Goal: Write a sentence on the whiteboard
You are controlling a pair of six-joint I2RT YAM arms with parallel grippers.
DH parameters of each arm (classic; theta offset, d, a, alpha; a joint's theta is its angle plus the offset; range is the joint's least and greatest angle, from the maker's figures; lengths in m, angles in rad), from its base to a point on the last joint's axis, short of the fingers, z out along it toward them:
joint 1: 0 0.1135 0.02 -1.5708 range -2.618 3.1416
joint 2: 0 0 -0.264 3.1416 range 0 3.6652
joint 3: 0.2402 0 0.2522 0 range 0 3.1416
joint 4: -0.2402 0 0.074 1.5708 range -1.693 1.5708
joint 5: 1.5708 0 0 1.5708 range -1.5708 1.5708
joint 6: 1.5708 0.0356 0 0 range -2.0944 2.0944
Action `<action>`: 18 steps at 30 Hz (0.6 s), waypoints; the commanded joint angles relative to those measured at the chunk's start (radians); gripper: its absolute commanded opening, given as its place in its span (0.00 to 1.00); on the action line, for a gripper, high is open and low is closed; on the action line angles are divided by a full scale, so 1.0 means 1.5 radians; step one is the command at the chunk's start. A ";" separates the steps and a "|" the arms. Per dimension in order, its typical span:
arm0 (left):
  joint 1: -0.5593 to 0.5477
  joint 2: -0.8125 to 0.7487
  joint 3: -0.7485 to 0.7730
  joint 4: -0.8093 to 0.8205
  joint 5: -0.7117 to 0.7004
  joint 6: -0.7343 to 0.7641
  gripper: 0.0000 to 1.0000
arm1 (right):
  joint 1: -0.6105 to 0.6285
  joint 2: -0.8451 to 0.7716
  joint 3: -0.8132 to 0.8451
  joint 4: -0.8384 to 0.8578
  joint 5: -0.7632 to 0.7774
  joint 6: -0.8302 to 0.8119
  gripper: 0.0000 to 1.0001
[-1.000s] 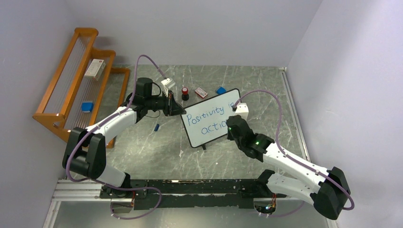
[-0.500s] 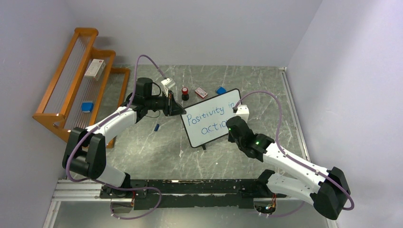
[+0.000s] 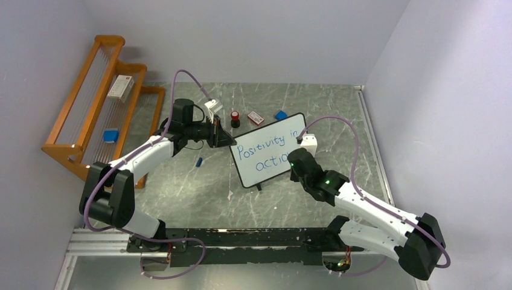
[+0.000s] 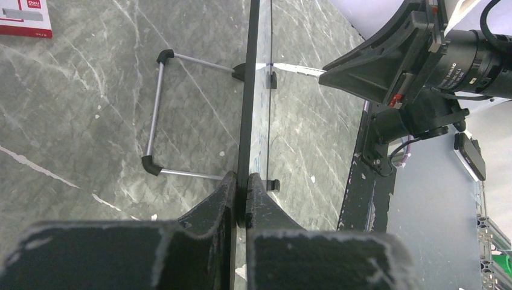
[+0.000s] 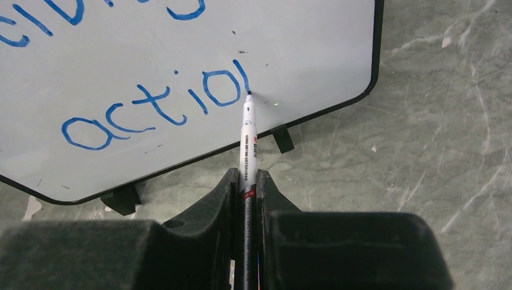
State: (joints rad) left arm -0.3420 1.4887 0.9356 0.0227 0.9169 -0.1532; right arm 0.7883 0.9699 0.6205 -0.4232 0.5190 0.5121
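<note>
Up close, the whiteboard (image 3: 256, 174) stands propped at a tilt on the grey marbled table (image 3: 199, 187), between the two arms. The left gripper (image 4: 243, 181) is at its left edge and the right gripper (image 5: 246, 176) is just off its lower right corner. The left gripper is clamped on the thin black frame, both fingers pressed flat against the edge. The right gripper is closed tight around one marker pen (image 5: 247, 142), whose tip touches the glossy white face at the foot of a short blue stroke. The sentence (image 3: 265, 144) runs in two blue lines, "Positivity in" above and "actio" plus that single stroke below. I count one board and one pen. Two of the board's small black feet (image 5: 282, 139) show along its lower edge from the right wrist. One wire stand (image 4: 158, 115) shows behind it from the left wrist.
</note>
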 commanded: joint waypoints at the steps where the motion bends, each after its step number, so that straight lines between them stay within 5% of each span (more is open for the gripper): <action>1: 0.001 0.019 -0.003 -0.052 -0.056 0.042 0.05 | -0.005 -0.020 -0.004 0.021 0.005 -0.005 0.00; 18: 0.001 0.021 -0.003 -0.050 -0.051 0.041 0.05 | -0.007 -0.011 0.004 0.066 0.029 -0.030 0.00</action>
State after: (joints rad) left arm -0.3420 1.4887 0.9356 0.0227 0.9173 -0.1528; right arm 0.7876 0.9508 0.6205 -0.3595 0.5335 0.4816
